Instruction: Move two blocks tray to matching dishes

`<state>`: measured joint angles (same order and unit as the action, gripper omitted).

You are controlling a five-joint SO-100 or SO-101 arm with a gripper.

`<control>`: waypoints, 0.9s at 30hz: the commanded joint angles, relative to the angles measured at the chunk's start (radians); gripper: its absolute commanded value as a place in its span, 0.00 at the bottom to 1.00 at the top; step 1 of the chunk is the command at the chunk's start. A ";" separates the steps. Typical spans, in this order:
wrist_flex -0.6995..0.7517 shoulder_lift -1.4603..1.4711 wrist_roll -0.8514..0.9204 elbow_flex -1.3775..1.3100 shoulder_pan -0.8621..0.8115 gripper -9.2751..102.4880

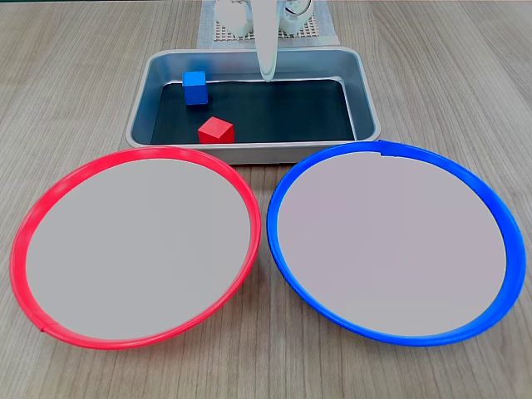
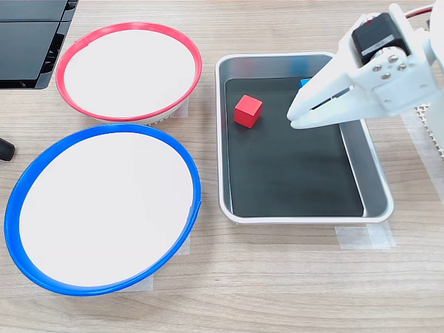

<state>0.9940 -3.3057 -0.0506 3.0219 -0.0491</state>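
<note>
The silver tray [image 1: 249,154] [image 2: 291,220] holds both blocks on its dark bottom. The red block [image 1: 215,130] [image 2: 248,111] lies towards the red-rimmed dish [image 1: 133,155] [image 2: 128,26]. The blue block [image 1: 194,87] sits at the tray's far side in a fixed view; in the other, just a corner of the blue block [image 2: 304,82] peeks out behind my arm. The blue-rimmed dish [image 1: 391,150] [image 2: 104,128] lies beside the red one, both bare. My white gripper [image 1: 267,76] [image 2: 294,119] hangs over the tray, shut on nothing, apart from both blocks.
My arm's base stands on a white mesh mat [image 1: 266,29] behind the tray. Black flat panels [image 2: 28,41] lie beyond the red dish, and a small dark object [image 2: 5,149] sits at the table edge. Tape [image 2: 364,236] holds the tray down.
</note>
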 commanded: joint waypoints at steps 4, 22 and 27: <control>0.002 -0.023 0.005 0.002 0.005 0.08; 0.002 -0.023 0.005 0.002 0.005 0.08; 0.009 -0.020 0.078 -0.006 0.026 0.14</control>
<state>0.9971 -3.3057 -0.0399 3.0219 -0.0399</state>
